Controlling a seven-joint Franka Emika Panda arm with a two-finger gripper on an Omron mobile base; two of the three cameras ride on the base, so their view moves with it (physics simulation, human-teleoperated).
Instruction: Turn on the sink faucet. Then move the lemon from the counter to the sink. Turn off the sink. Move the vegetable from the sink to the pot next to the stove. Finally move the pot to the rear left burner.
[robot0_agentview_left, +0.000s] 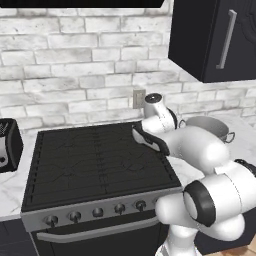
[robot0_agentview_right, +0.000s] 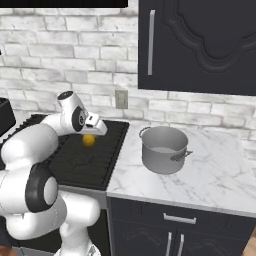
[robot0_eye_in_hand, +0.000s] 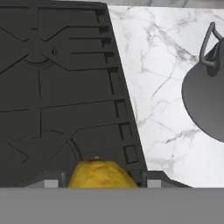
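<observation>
I see the two-finger gripper (robot0_agentview_right: 91, 136) clamped on the small round bright yellow lemon (robot0_agentview_right: 89, 140) — in my hand view the fruit sits between the two dark finger tips (robot0_eye_in_hand: 146, 178), above the black grated cooktop of the stove (robot0_agentview_left: 95, 160) near its right edge. The round grey brushed-steel pot (robot0_agentview_right: 163, 149) stands on the white grey-veined marble counter (robot0_agentview_right: 220, 175), just beside the stove — well apart from the lemon.

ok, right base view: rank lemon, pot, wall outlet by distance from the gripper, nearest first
1. lemon: between the fingers of the gripper, over the stove.
2. wall outlet: up and to the right, on the brick wall.
3. pot: farther right, on the counter.
</observation>
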